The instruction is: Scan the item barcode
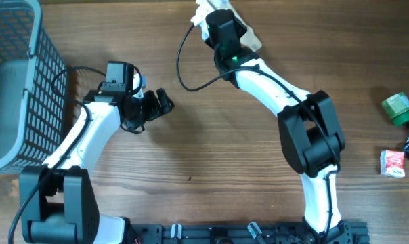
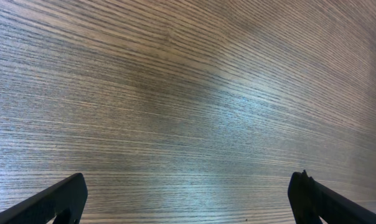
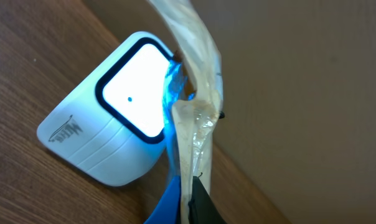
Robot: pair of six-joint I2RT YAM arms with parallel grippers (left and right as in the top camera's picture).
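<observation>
We are counting one grey basket (image 1: 15,81), one white scanner (image 3: 107,130), one clear-wrapped item (image 3: 194,93), one green container (image 1: 399,107), one red-and-white packet (image 1: 392,163)

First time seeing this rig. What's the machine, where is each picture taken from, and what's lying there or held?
Two white-and-black robot arms sit at a wooden table. The overhead picture looks down on both; the other two come from a camera on each wrist. The left arm has its jaws open over bare wood, holding nothing. The right arm has its jaws shut on a clear-wrapped packet, held in front of a white scanner with a lit window. A grey basket stands left; a green item and a red-and-white packet lie right.
</observation>
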